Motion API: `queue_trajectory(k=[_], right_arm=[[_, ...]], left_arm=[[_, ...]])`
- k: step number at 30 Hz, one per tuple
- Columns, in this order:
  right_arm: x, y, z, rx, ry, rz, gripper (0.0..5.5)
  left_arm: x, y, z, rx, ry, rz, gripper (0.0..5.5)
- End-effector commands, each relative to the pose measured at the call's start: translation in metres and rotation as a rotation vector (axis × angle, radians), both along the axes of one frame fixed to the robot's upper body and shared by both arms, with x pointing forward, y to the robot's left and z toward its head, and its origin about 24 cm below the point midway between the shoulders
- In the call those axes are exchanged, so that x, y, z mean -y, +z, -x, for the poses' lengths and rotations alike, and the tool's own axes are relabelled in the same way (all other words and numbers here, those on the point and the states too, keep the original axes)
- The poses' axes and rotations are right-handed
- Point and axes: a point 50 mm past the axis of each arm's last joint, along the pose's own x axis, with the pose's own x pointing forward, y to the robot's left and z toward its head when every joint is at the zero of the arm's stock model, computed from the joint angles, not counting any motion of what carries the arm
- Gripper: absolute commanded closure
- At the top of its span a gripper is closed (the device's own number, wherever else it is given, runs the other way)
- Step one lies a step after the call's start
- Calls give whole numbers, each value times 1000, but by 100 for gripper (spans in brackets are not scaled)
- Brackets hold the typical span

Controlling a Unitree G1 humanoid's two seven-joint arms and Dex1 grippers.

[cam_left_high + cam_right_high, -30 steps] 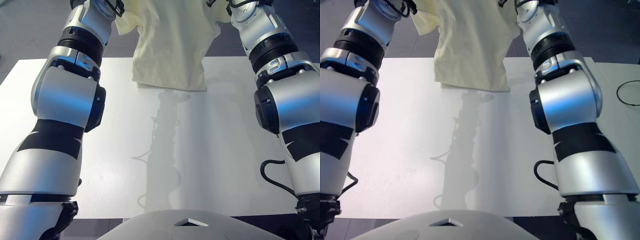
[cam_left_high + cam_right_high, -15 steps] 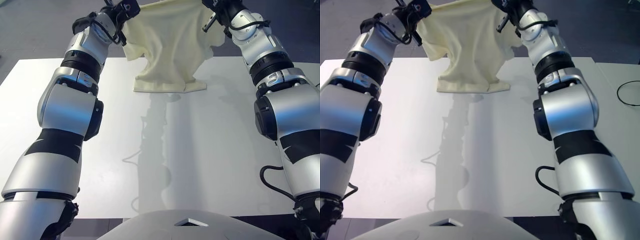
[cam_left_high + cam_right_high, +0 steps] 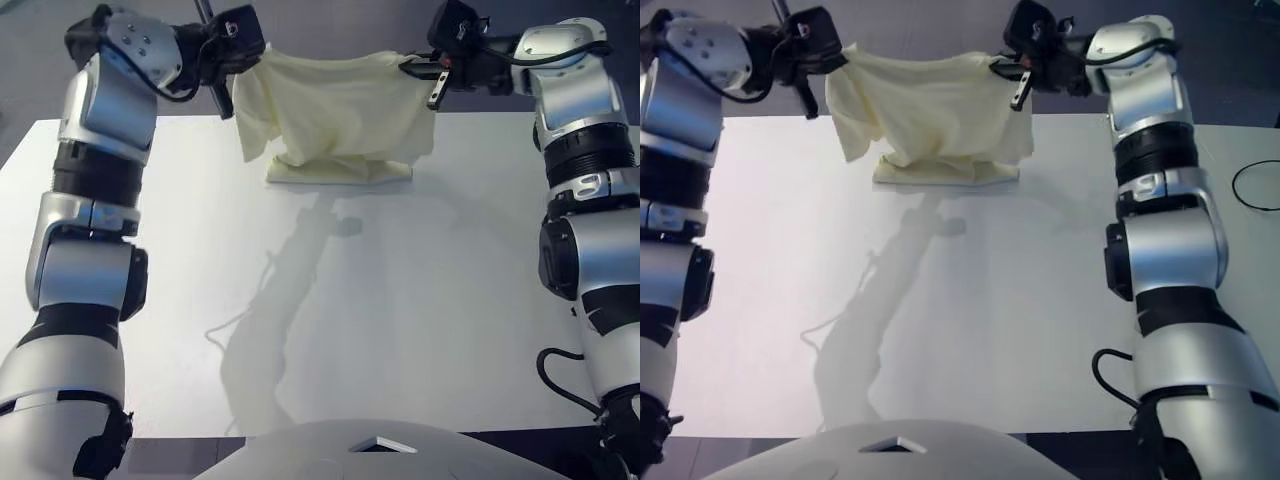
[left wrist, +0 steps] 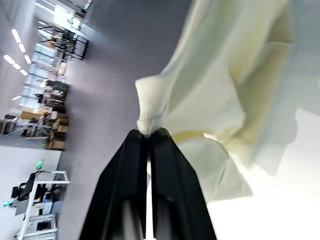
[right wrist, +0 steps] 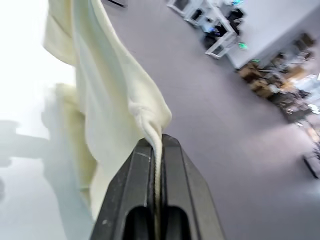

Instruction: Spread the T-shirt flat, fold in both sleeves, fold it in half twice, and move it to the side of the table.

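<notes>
Above the table (image 3: 120, 250), pale yellow T-shirt (image 3: 340, 115), stretched, hem bunched

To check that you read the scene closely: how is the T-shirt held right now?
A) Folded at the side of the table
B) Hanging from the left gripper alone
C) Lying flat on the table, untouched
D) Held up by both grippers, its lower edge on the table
D: the left gripper and the right gripper each pinch an upper part of the T-shirt, and its lower edge rests bunched on the table.
</notes>
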Motion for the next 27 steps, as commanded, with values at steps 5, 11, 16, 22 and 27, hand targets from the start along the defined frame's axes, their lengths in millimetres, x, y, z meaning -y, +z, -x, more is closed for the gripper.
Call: queue_trajectory(k=[5,11,16,22,27], right_arm=[[8,38,48,-167,232,-30,550],[5,33,77,-315,390,5,550],[6,-10,95,-460,432,128,550],[-3,-54,129,-632,527,186,550],[-14,-82,164,-780,613,192,550]], left_arm=[[0,19,47,-97,-168,3,549],[10,3,75,-231,-321,-35,549],[12,-24,93,-352,-402,-104,549],[18,-51,120,-494,-530,-161,549],[23,-77,147,-624,-605,-192,549]])
